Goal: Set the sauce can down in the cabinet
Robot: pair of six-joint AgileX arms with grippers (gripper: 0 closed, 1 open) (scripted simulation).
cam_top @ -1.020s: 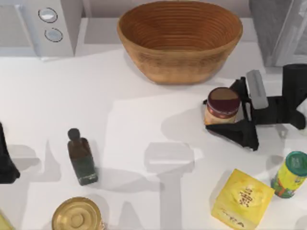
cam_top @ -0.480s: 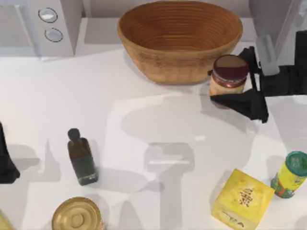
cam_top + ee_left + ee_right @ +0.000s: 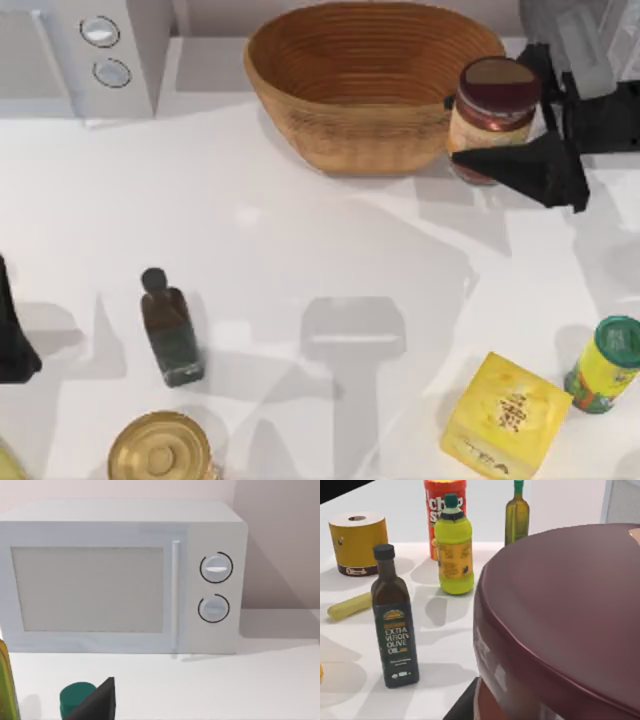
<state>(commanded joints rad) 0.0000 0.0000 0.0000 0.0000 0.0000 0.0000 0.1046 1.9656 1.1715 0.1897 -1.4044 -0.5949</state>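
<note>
White tabletop spreads below as the right gripper [image 3: 505, 125], clamped on the sauce can [image 3: 490, 112], has carried it up and back from mid-table to beside the basket [image 3: 375, 85], nearing the cabinet [image 3: 560, 25] at the far right corner. The right wrist view shows the can's maroon lid [image 3: 560, 625] up close, apparently level, plus an olive oil bottle [image 3: 395, 630]; the left arm [image 3: 12, 330] sits parked at the left edge.

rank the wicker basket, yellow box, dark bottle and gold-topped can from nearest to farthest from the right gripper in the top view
From the right gripper, shut on the sauce can:
1. Wicker basket, just beside it on its left.
2. Yellow box, front right.
3. Dark bottle, front left.
4. Gold-topped can, front-left edge.
</note>
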